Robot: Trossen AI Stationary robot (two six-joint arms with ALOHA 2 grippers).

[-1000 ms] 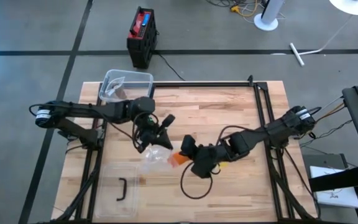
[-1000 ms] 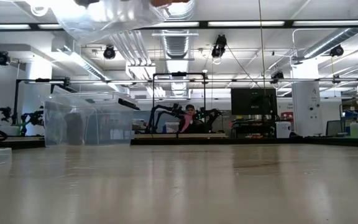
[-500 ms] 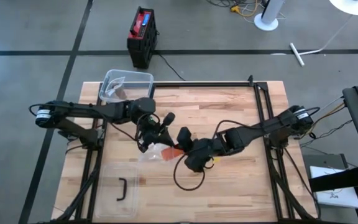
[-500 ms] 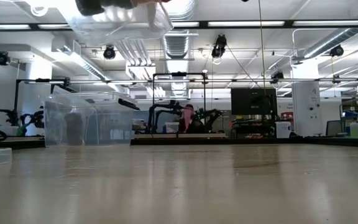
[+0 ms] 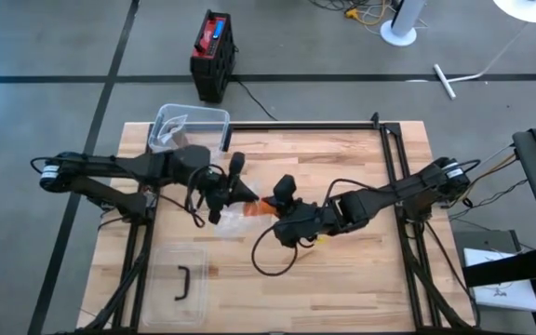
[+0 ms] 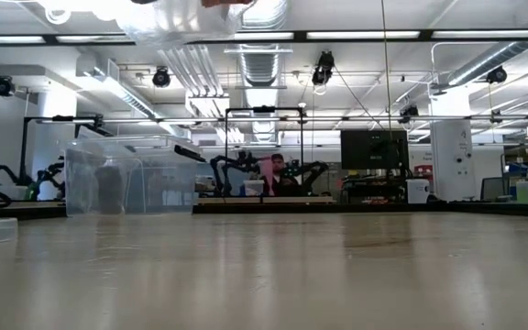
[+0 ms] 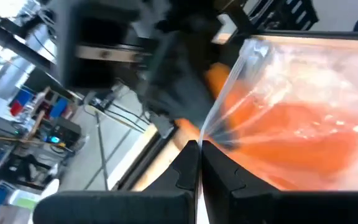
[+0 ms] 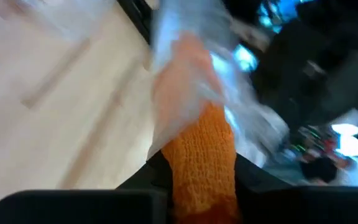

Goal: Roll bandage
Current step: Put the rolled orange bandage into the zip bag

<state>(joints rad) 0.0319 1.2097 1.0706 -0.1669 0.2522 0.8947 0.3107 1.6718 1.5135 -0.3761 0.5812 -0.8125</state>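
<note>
Clear bin (image 5: 189, 127) at table's (image 5: 342, 279) rear-left corner, lid (image 5: 180, 277) at front-left corner, plastic bag (image 5: 234, 221) with bandage (image 5: 266, 207) left of centre, between left gripper (image 5: 231, 191) and right gripper (image 5: 280, 199).

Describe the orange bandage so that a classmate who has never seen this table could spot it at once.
Start at the wooden table and look between the two dark arms near its middle. The orange bandage sticks out of a clear plastic bag there, the only bright orange thing.
</note>
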